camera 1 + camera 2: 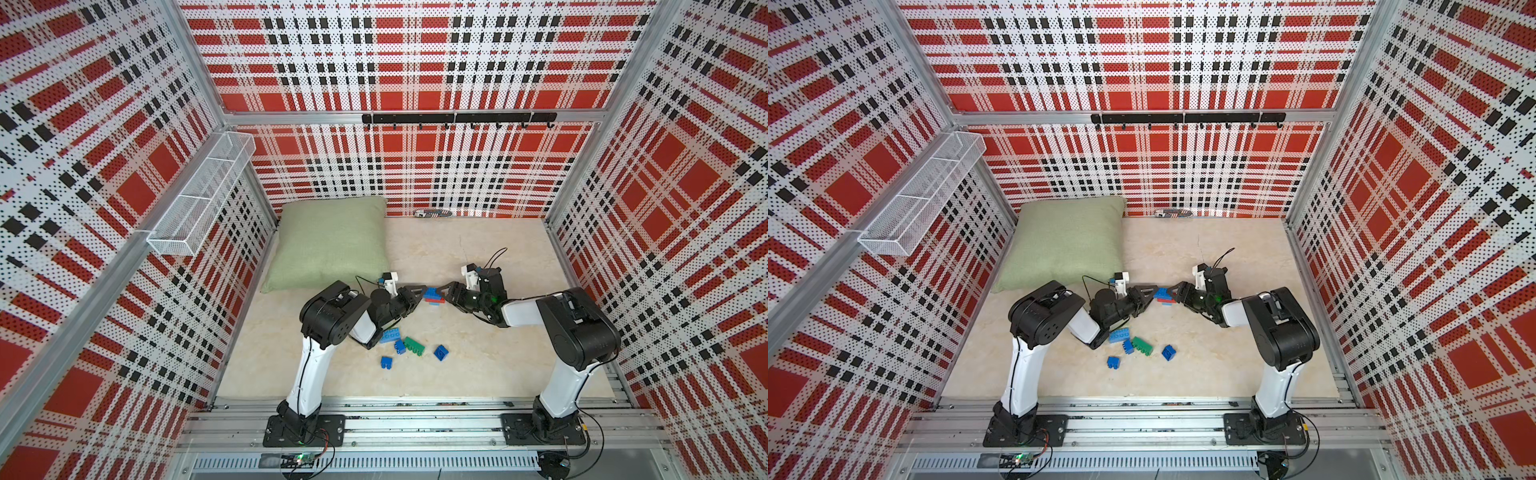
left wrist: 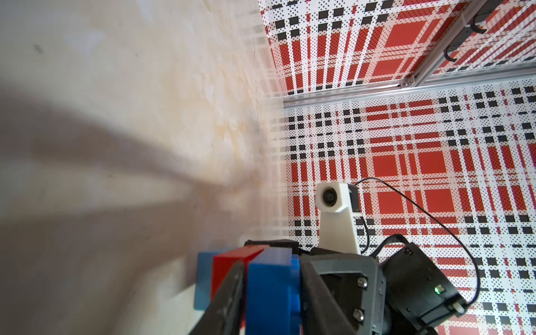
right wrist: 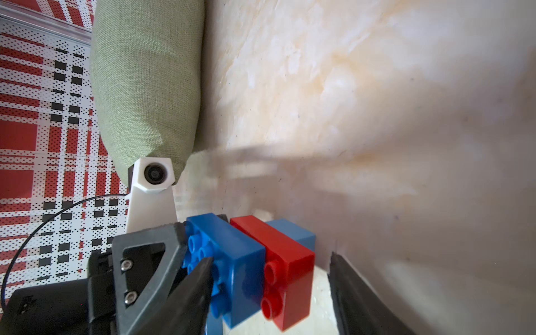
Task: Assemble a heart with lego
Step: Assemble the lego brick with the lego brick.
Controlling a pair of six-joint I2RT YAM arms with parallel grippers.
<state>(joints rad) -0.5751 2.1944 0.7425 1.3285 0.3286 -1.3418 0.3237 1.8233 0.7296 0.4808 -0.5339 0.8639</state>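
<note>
Near, centre of table: loose lego, four blue pieces plus green brick, scattered beside left arm's elbow.
Mid-table: heart, a blue-red-blue stack, sits between both grippers; resting or lifted, cannot tell.
From left, left gripper clamped on its dark blue brick, no gap seen.
From right, right gripper straddles stack, jaws parted: one finger on studs, other clear.
Far left: green pillow.

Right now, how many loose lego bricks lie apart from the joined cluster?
5, by the left arm: light blue brick, small blue brick, green brick, dark blue brick, front blue brick. The arm may hide more.
</note>
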